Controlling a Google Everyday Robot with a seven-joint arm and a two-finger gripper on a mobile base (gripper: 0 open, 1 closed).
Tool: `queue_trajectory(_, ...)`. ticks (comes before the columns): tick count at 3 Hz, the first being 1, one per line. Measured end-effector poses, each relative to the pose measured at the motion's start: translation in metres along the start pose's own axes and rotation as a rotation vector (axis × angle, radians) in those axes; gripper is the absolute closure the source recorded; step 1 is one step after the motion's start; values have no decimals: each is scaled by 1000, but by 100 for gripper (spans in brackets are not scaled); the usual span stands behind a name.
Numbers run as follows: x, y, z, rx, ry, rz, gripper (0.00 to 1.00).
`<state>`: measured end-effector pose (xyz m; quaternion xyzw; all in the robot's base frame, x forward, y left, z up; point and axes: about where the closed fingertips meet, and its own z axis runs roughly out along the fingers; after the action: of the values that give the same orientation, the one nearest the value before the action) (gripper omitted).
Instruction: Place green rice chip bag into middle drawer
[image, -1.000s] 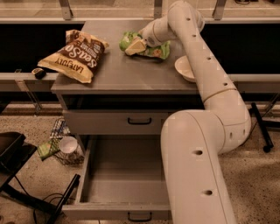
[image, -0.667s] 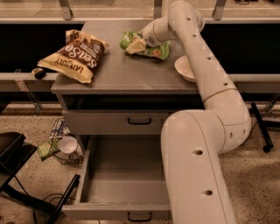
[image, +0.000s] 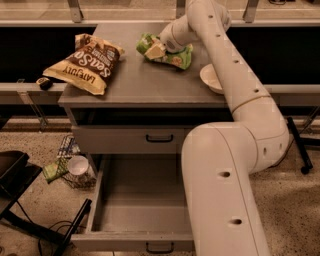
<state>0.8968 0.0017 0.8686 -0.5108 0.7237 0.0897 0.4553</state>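
The green rice chip bag (image: 176, 54) lies on the grey cabinet top (image: 140, 85), towards the back and right of the middle. My gripper (image: 155, 50) reaches in from the right and is down on the bag's middle, covering part of it. The middle drawer (image: 142, 212) is pulled out at the bottom of the cabinet, with a bare deep tray and a small black handle (image: 160, 247). My arm's large white body (image: 225, 185) hides the drawer's right side.
A larger brown-and-cream chip bag (image: 85, 62) lies on the left of the top. A white bowl (image: 212, 80) sits at its right edge. The upper drawer (image: 160, 138) is closed. A wire basket with a cup (image: 76, 167) and a black chair (image: 15, 175) stand on the floor at left.
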Motion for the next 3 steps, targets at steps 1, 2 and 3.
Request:
queue_trajectory(1,-19,5,-37,16,84,-63,100)
queue_trajectory(2,-38,22,-85,32,203,-119,100)
queue_trajectory(3,-56,48,-150,62,294,-143,100)
